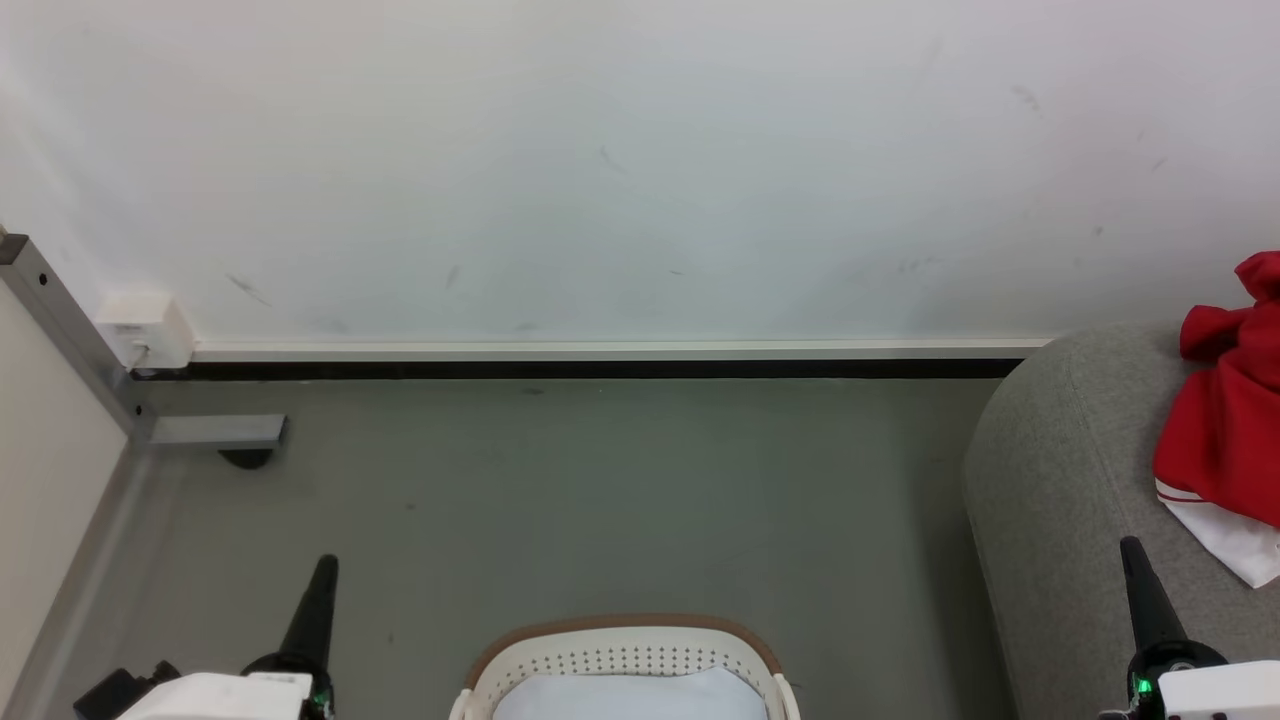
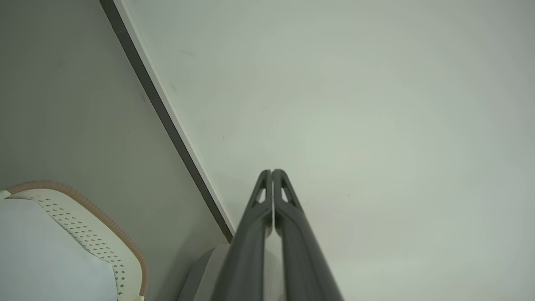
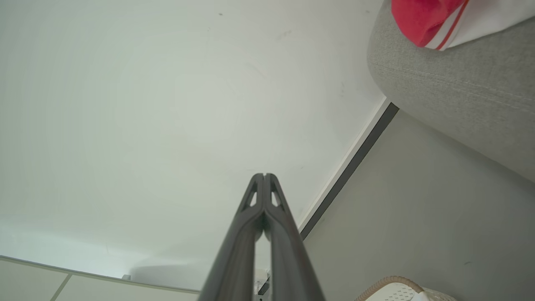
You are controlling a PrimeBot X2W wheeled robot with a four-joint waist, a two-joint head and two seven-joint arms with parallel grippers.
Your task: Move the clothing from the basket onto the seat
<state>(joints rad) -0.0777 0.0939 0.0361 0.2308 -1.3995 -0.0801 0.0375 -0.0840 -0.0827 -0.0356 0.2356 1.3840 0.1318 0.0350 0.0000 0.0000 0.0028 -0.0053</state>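
Scuffed white wall [image 1: 640,160], grey floor [image 1: 600,500]: the clothing [image 1: 1225,430] lay on the seat [image 1: 1060,470], up and right of the nearer right gripper [image 1: 1131,547]. It and the left gripper [image 1: 327,563] were closed tight, empty, flanking the basket [image 1: 625,622].

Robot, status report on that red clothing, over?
Left end effector, right end effector shut, empty. Clothing lying on seat. Basket holds pale cloth. No obstruction seen.

Left end effector [image 1: 325,565] and right end effector [image 1: 1130,548] both closed, empty, fingers pointing forward.
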